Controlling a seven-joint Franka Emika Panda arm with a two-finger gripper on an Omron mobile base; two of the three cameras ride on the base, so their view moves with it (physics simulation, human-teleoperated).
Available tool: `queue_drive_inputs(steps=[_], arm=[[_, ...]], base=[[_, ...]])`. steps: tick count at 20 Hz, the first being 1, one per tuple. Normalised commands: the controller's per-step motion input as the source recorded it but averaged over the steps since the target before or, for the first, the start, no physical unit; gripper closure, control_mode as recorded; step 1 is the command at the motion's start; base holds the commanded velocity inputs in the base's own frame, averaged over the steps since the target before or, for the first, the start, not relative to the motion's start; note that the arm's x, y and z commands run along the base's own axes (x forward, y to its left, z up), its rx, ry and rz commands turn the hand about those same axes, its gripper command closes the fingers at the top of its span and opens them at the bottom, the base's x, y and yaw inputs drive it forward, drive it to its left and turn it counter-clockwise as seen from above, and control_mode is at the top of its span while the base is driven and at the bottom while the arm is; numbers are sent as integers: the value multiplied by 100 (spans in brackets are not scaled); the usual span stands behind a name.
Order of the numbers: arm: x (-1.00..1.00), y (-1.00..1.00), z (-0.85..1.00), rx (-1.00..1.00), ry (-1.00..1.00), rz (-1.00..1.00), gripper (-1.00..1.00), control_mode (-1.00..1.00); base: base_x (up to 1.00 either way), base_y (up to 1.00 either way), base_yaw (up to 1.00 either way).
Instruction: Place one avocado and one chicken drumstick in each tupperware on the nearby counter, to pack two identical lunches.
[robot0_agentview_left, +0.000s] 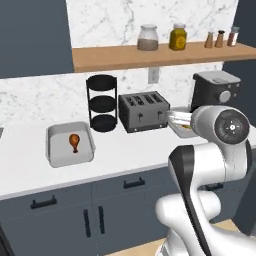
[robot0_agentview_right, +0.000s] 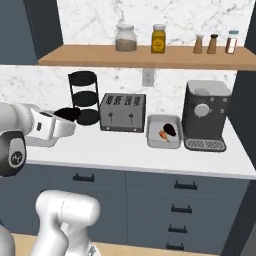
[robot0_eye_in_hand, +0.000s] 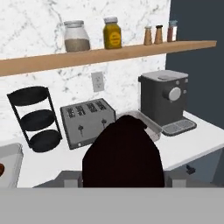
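A near-black avocado (robot0_eye_in_hand: 123, 154) fills the middle of the hand view, and my gripper (robot0_eye_in_hand: 124, 178) is shut on it above the counter (robot0_agentview_right: 125, 150). In the right base view the gripper (robot0_agentview_right: 67, 116) hangs left of the toaster with the dark fruit in it. The left tupperware (robot0_agentview_left: 54, 148) holds one orange-brown chicken drumstick (robot0_agentview_left: 74, 142). Beside the coffee machine, the right tupperware (robot0_agentview_right: 156, 141) holds a drumstick (robot0_agentview_right: 163, 134) and a second avocado (robot0_agentview_right: 172, 129).
A grey four-slot toaster (robot0_agentview_right: 122, 113) and a black three-tier rack (robot0_agentview_right: 83, 97) stand at the back between the two containers. A dark coffee machine (robot0_agentview_right: 205, 115) is at the right end. A wooden shelf (robot0_agentview_right: 140, 56) with jars and shakers hangs above.
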Motion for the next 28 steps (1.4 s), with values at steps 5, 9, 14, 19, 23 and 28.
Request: queue_drive_inputs(steps=[5, 9, 14, 19, 23, 28], arm=[[0, 0, 0, 0, 0, 0, 100, 100], [0, 0, 0, 0, 0, 0, 100, 100], [0, 0, 0, 0, 0, 0, 100, 100], [0, 0, 0, 0, 0, 0, 100, 100], [27, 0, -79, 0, 29, 0, 100, -100], [43, 3, -85, 0, 37, 5, 100, -100]], base=[[31, 100, 0], [62, 97, 0], [85, 58, 0], [59, 7, 0], [0, 0, 0], [0, 0, 0]])
